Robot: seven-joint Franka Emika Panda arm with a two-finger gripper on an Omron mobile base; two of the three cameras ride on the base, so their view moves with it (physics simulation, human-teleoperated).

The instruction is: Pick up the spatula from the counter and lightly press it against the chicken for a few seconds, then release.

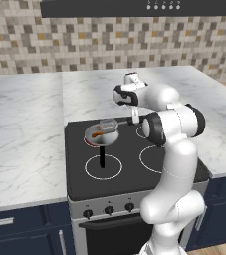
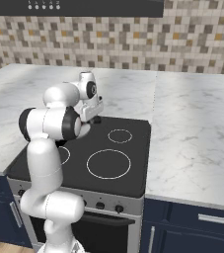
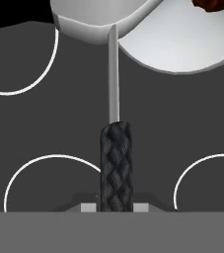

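The gripper (image 3: 116,207) sits at the bottom centre of the hand view, clamped on the spatula (image 3: 116,163) by its dark braided handle. The grey shaft runs straight up to the blade at the top of the frame. In the left base view the blade hangs over the upper right rim of the pan (image 1: 100,137), left of centre, on the black stove (image 1: 134,177). The chicken (image 1: 97,133) lies in the pan just beside the blade; contact cannot be made out.
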